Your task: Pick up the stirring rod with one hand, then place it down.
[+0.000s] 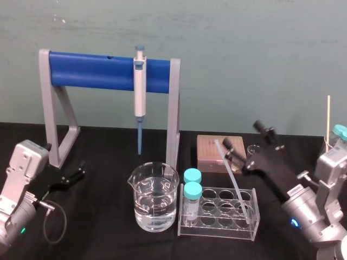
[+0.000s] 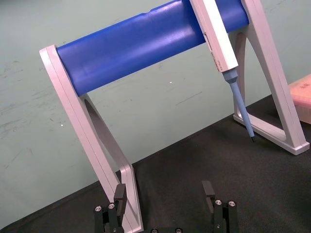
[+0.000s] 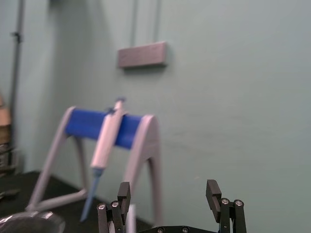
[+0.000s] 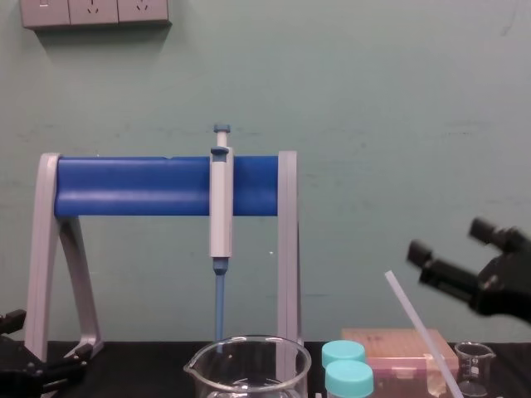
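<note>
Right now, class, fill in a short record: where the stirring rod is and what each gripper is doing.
stirring rod: leaning in the test tube rack, not held
right gripper: open, beside the rod's top end
left gripper: open, low by the pipette stand's left foot
pipette: hanging on the stand

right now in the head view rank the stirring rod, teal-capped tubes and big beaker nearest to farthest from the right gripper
1. stirring rod, beside the right gripper
2. teal-capped tubes, to its left
3. big beaker, farther left
Left gripper parked far left.
</note>
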`<state>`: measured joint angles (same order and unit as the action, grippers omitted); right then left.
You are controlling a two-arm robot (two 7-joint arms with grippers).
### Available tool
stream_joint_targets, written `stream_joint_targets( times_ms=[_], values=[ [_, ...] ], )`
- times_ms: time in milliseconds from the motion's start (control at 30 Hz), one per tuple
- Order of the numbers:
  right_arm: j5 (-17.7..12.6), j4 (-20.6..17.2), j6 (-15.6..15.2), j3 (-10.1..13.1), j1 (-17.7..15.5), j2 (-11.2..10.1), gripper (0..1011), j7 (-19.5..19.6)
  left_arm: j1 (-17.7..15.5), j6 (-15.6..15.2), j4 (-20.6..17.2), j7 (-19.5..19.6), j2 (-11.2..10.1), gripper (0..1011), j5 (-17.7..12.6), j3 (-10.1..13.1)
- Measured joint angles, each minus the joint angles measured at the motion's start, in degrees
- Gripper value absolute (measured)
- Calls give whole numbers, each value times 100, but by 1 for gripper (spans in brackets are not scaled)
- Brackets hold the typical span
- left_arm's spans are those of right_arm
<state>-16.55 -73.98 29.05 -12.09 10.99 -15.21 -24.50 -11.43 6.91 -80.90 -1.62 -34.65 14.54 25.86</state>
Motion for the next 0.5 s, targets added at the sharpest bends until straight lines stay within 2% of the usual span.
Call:
stream_joint_targets(
  times_ms=[133,200,233,267,333,367,467,500],
  values=[
    [209,-314,-73,218,-184,133,1003,479,0,0,0,0,0,1000,0,0],
    [303,-504,-345,334,-301,220,1003,779,0,0,0,0,0,1000,0,0],
    [329,-616,-575,415,-370,277,1003,958,0,0,0,0,0,1000,0,0],
    [329,-616,-575,415,-370,277,1003,958,0,0,0,0,0,1000,0,0],
    [337,-737,-920,511,-443,348,1003,1150,0,0,0,0,0,1000,0,0],
    [325,-793,-1211,569,-476,389,1003,1253,0,0,0,0,0,1001,0,0],
    [312,-837,-1659,647,-499,433,1003,1393,0,0,0,0,0,1000,0,0],
    [299,-851,-1979,689,-500,452,1003,1456,0,0,0,0,0,1000,0,0]
  ],
)
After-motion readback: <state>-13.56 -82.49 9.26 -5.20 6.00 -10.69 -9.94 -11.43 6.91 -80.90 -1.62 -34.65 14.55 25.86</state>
